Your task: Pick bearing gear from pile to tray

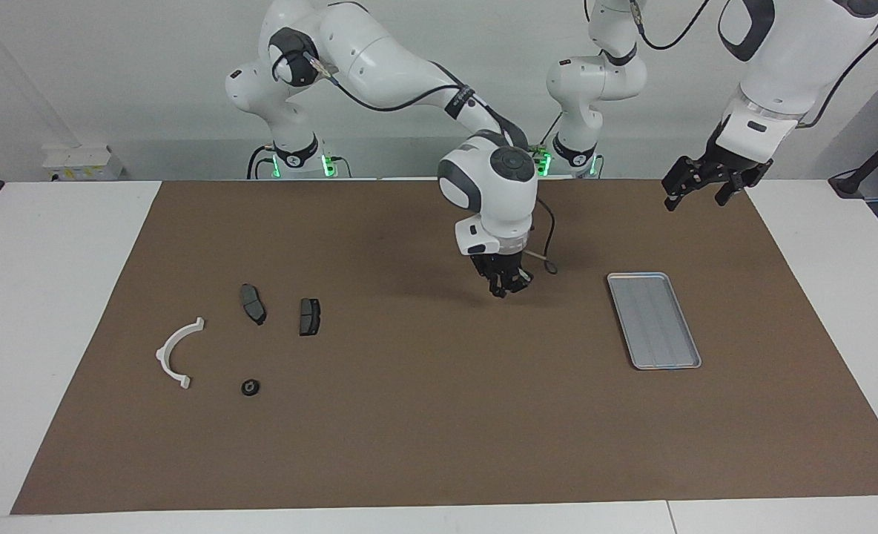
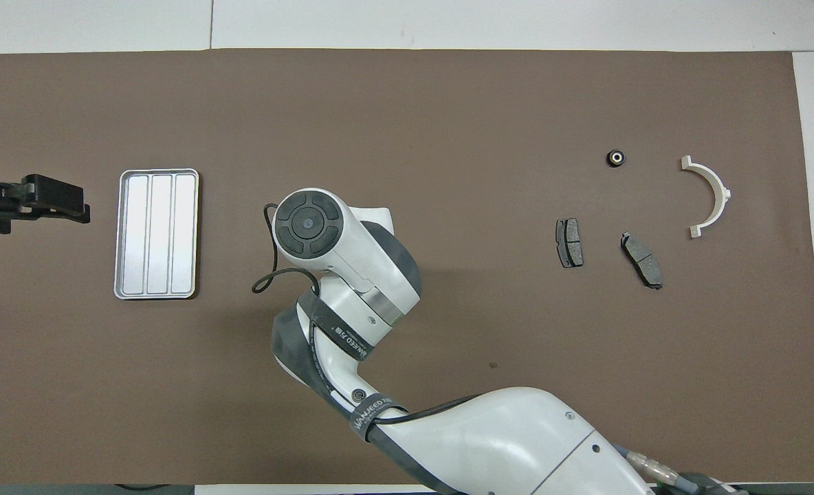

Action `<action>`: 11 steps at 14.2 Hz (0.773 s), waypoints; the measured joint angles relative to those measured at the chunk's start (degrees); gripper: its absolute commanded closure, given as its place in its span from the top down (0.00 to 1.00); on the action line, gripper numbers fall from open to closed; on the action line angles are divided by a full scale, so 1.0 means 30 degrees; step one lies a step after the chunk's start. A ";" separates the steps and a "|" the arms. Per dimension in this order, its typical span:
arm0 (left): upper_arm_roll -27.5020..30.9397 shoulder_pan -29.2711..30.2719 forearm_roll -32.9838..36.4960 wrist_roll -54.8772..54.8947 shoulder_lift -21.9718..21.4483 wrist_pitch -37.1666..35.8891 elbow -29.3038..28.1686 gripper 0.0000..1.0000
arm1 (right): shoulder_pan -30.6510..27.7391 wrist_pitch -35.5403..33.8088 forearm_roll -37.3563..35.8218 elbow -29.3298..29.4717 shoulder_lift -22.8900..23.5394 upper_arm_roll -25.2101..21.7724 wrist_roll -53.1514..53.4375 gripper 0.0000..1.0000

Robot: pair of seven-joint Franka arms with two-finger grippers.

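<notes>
The pile lies toward the right arm's end of the mat: a white curved bracket (image 1: 178,351), two dark grey brake pads (image 1: 253,303) (image 1: 309,316) and one small black round bearing gear (image 1: 250,387). It also shows in the overhead view (image 2: 616,158). The silver tray (image 1: 654,320) (image 2: 156,234) lies toward the left arm's end and holds nothing. My right gripper (image 1: 511,285) hangs low over the middle of the mat, between pile and tray. It is shut on a small dark piece that looks like a bearing gear. In the overhead view its wrist hides the fingers. My left gripper (image 1: 697,199) (image 2: 70,206) waits open in the air beside the tray.
A brown mat (image 1: 439,445) covers most of the white table. A thin black cable loop (image 1: 550,263) hangs from the right wrist. The robots' bases stand at the mat's edge nearest them.
</notes>
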 measured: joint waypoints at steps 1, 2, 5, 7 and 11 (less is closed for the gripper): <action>0.0000 0.0000 0.0000 0.0000 0.0000 0.0000 0.0000 1.00 | -0.0025 0.0314 -0.0045 0.0015 0.0332 -0.0035 0.0000 0.00; 0.0000 0.0000 0.0000 0.0000 0.0000 0.0000 0.0000 1.00 | -0.0051 0.0573 -0.0104 0.0016 0.0558 -0.0072 0.0000 0.00; 0.0000 0.0000 0.0000 0.0000 0.0000 0.0000 0.0000 1.00 | -0.0068 0.0965 -0.0298 0.0019 0.0875 -0.0084 0.0000 0.00; 0.0000 0.0000 0.0000 0.0000 0.0000 0.0000 0.0000 1.00 | -0.0069 0.0966 -0.0323 0.0030 0.0884 -0.0084 0.0000 0.00; 0.0000 0.0000 0.0000 0.0000 0.0000 0.0000 0.0000 1.00 | -0.0089 0.0955 -0.0335 0.0039 0.0884 -0.0123 0.0000 1.00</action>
